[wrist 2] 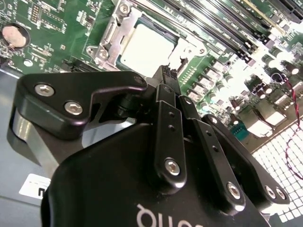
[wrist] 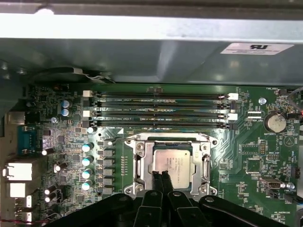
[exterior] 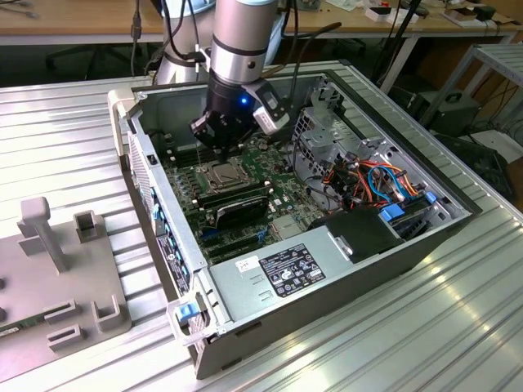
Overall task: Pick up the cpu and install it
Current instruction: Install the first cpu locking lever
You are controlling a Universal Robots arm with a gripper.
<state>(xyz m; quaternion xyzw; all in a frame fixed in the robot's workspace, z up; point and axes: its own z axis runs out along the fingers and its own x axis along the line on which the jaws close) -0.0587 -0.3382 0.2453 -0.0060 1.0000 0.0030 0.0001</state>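
The cpu (wrist: 173, 163) was a small flat square chip with a dull silver-grey metal top, faint print on it. It sat in the socket (wrist: 171, 163) on the motherboard (wrist: 71, 123), metal frame around it on all sides. In the second wrist view the cpu (wrist 2: 144, 49) read as a pale, washed-out square inside the same frame.

The gripper (wrist: 162, 174) hung just over the near edge of the chip, its two fingers pressed together with nothing between them. The second wrist view showed the gripper (wrist 2: 166, 75) from behind, black linkage and screws, tips closed and just short of the cpu edge; contact could not be judged.

The exterior view gave the whole open computer case (exterior: 409, 253) on a ribbed metal table (exterior: 458, 327), the arm reaching down into it, the gripper (exterior: 214, 149) right above the cpu (exterior: 224, 173). It also showed the power supply (exterior: 278, 273), a bundle of coloured cables (exterior: 376, 184) and a grey fixture (exterior: 57, 269) on the exterior view's left. The first wrist view showed four long memory slots (wrist: 161, 109) beside the socket and one round coin battery (wrist: 274, 122). The coin battery (wrist 2: 13, 36) also appeared in the second wrist view.

Count: one cpu, one socket, one gripper, four slots, one battery.
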